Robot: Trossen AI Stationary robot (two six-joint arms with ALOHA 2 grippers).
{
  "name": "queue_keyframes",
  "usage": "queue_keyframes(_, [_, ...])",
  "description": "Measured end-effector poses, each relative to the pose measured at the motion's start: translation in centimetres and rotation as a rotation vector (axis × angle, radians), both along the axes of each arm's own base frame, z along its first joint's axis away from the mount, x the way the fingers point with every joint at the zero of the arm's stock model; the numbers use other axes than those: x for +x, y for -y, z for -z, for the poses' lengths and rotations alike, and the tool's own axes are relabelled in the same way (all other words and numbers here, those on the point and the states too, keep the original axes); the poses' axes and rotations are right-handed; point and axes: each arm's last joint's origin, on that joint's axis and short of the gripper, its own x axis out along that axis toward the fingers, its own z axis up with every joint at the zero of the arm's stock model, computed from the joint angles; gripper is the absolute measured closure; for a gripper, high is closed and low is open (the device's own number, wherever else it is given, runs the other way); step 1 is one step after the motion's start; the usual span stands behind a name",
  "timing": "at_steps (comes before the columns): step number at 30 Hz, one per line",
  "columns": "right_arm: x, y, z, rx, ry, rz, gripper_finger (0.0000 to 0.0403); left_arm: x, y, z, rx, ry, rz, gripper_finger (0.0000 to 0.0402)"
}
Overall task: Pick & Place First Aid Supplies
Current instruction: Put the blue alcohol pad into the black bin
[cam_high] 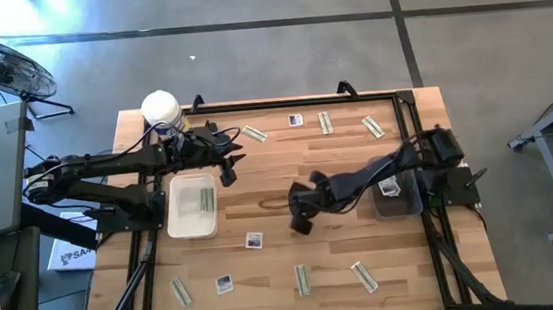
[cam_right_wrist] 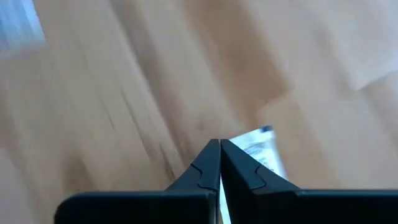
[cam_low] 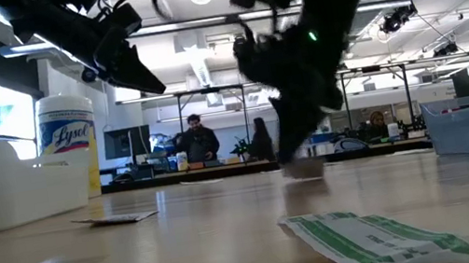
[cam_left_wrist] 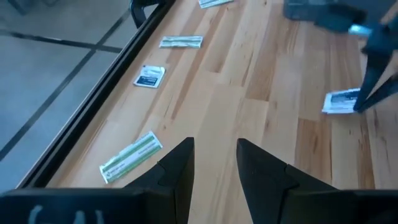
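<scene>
First aid supplies lie scattered on the wooden table: pale green-printed strips (cam_high: 326, 122) (cam_high: 302, 279) and white squares with blue print (cam_high: 254, 240) (cam_high: 297, 120). At mid-table my right gripper (cam_high: 301, 223) is shut on one white square packet (cam_right_wrist: 258, 148), which also shows in the left wrist view as a packet (cam_left_wrist: 341, 101). My left gripper (cam_left_wrist: 214, 152) hangs open above the table beside the white tray (cam_high: 191, 205), with nothing between its fingers. The tray holds strips. My right gripper pinches the white square packet by one edge (cam_right_wrist: 239, 149) between its two fingertips. The fingers slant down from above, from the table's right side. Most of the packet sticks out past the fingertips. It sits low over the wood; whether it is clear of the table I cannot tell.
A yellow canister with a white lid (cam_high: 161, 110) stands at the far left corner. A grey bin (cam_high: 398, 197) with a white packet in it sits at the right. Three strips lie near the front edge. A black frame rims the table.
</scene>
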Motion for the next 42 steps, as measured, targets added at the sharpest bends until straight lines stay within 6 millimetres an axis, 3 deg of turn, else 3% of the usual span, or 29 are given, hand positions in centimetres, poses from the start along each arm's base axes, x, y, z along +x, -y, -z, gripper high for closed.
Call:
queue_keyframes(6, [-3.0,0.9,-4.5,0.034,0.006,0.227,0.0401,0.0,0.0,0.0,0.002,-0.005,0.001,0.0284])
queue_keyframes(13, [-9.7,0.8,-9.2,0.083,-0.107,0.550,0.0401,0.0,0.0,0.1,0.014,-0.015,0.010,0.0284])
queue_keyframes(21, [-15.5,0.2,-12.2,0.135,-0.223,0.751,0.0402,0.0,0.0,0.1,0.015,-0.016,0.011,0.0284])
queue_keyframes(27, [-16.9,-0.4,-11.5,0.157,-0.322,0.896,0.0401,0.0,0.0,0.1,0.014,-0.017,0.013,0.0284])
queue_keyframes(37, [-18.4,0.3,-4.7,0.193,-0.415,1.075,0.0402,-0.1,0.0,0.2,0.009,-0.027,0.013,0.0284])
queue_keyframes(42, [-18.6,0.7,-2.9,0.258,-0.427,1.104,0.0402,-0.1,0.0,0.2,0.008,-0.029,0.011,0.0284])
